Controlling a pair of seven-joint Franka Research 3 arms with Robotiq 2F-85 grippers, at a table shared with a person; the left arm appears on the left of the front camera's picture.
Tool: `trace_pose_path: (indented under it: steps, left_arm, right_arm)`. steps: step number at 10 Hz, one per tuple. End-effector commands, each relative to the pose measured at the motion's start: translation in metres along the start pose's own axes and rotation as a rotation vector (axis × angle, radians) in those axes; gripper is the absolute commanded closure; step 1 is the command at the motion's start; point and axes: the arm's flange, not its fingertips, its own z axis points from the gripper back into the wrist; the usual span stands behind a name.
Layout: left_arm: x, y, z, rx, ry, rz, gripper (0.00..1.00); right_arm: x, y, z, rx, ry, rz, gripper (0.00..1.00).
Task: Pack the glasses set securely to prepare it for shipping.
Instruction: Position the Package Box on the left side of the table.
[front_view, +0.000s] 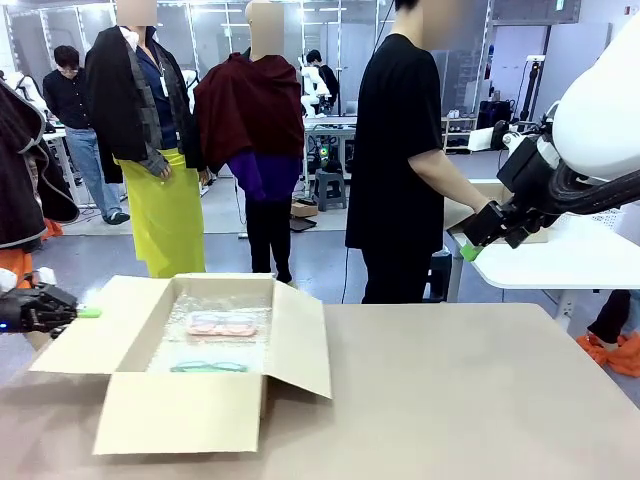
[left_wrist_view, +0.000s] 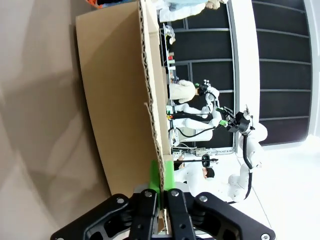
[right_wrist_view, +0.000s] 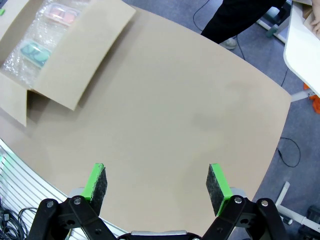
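Your left gripper (left_wrist_view: 161, 187) had its jaws pinched tight on the edge of the cardboard box's left flap (left_wrist_view: 120, 100), while your right gripper (right_wrist_view: 158, 182) hung high above the bare table (right_wrist_view: 200, 105) with its jaws spread wide and holding nothing. Inside the box (front_view: 180, 410), the pink case (front_view: 222, 323) and the teal-green case (front_view: 208, 367) lay side by side on bubble wrap (front_view: 190, 305). You had the loading done, I'd judge; all four flaps stood open, so folding and sealing remained.
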Motion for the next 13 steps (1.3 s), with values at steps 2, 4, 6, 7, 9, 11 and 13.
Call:
trace_pose_path:
  steps: [2, 4, 6, 7, 9, 11, 13]
  left_arm:
    - [0.012, 0.002, 0.059, -0.021, 0.012, 0.001, 0.97]
    - [0.016, 0.007, 0.100, -0.011, 0.001, 0.004, 0.97]
    - [0.014, 0.009, 0.131, 0.012, 0.023, 0.027, 0.97]
    - [0.013, 0.010, 0.145, 0.025, 0.000, 0.032, 0.97]
    - [0.007, 0.014, 0.158, 0.051, 0.027, 0.063, 0.97]
    - [0.007, 0.012, 0.152, 0.049, 0.003, 0.048, 0.97]
    - [0.003, 0.017, 0.155, 0.060, -0.016, 0.037, 0.97]
  right_arm:
    - [0.001, 0.002, 0.000, -0.013, 0.006, -0.002, 0.00]
    - [0.001, 0.002, 0.000, -0.013, 0.006, -0.002, 0.00]
    - [0.001, 0.002, 0.000, -0.013, 0.006, -0.002, 0.00]
    - [0.001, 0.002, 0.000, -0.013, 0.006, -0.002, 0.00]
    - [0.001, 0.002, 0.000, -0.013, 0.006, -0.002, 0.00]
    - [0.001, 0.002, 0.000, -0.013, 0.006, -0.002, 0.00]
    - [0.001, 0.002, 0.000, -0.013, 0.006, -0.002, 0.00]
